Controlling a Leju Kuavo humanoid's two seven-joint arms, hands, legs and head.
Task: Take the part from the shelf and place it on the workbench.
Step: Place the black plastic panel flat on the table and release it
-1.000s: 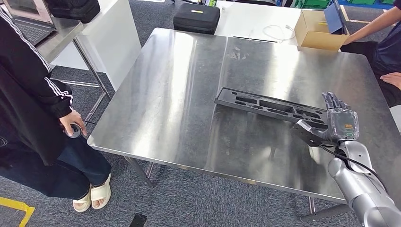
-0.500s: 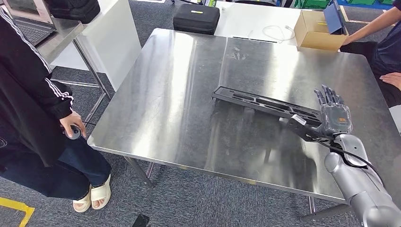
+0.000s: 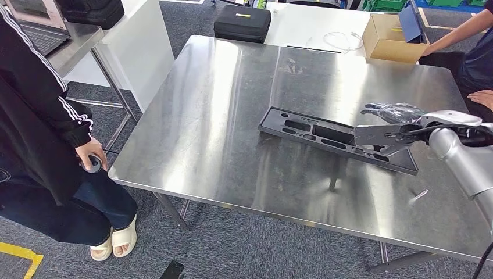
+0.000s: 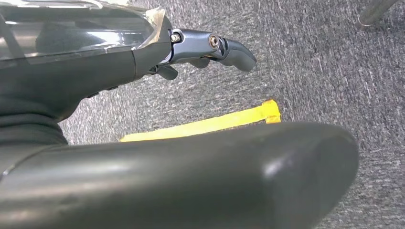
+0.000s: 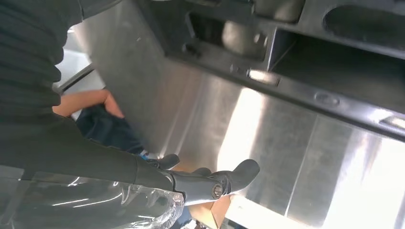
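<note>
The part (image 3: 325,137) is a long black plastic tray-like moulding with several recesses. It lies flat on the steel workbench (image 3: 232,116), right of the middle. My right hand (image 3: 395,131) hovers over the part's right end with its fingers spread and nothing in it. In the right wrist view the part (image 5: 334,62) lies apart from the hand's fingers (image 5: 210,183), with bare steel (image 5: 267,152) between them. My left hand (image 4: 205,47) hangs over grey carpet, its fingers loosely extended and holding nothing.
A person in a black striped jacket (image 3: 35,116) stands at the bench's left corner holding a small device (image 3: 92,161). Another person's arm (image 3: 465,29) and hand (image 3: 481,97) are at the far right. A cardboard box (image 3: 392,36) and a black case (image 3: 241,22) sit behind the bench.
The part was tilted in my right hand's grip with its far end on the bench; now it lies flat. The hand has let go, turned over and risen above the part's right end.
</note>
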